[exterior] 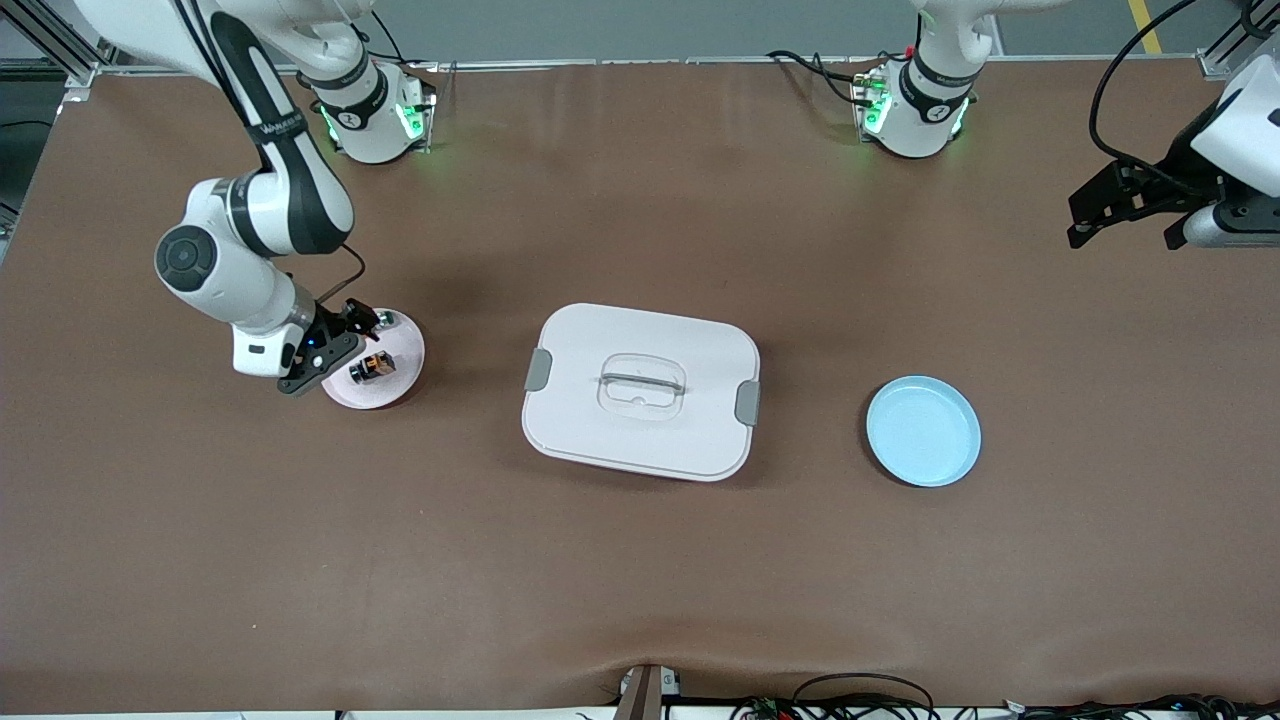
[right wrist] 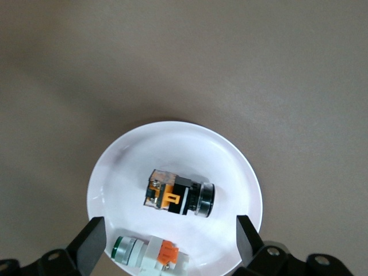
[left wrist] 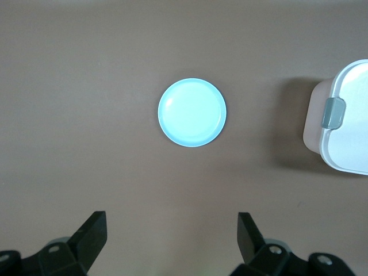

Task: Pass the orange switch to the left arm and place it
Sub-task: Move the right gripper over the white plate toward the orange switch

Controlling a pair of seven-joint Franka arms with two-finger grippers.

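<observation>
Right hand point(exterior: 335, 345) hangs low over the pink plate point(exterior: 395, 385), fingers spread wide, pinching nothing. Orange switch point(right wrist: 178, 194) lies on its side in that plate: blocky black body, orange tab, clear amber end, round black collar. Beside it in the same plate is a 2nd part point(right wrist: 150, 255), white body with an orange bit and a green round cap. The 2 don't touch. Plate is round, smooth, glossy, shallow rim.

Box point(exterior: 642, 391) sits mid-table between the plates: white matte plastic, rounded rectangle, clear recessed handle in the lid, 2 grey latches on the short sides, lid on.

Blue plate point(exterior: 923, 431): round, pale, smooth, toward the left arm's end of the table.

Left hand point(exterior: 1130, 205) waits up high over the table edge at its own end, fingers spread, holding nothing.

Table point(exterior: 640, 580) has a brown matte cover. Black band on the right arm carries white lettering, too small to read.
</observation>
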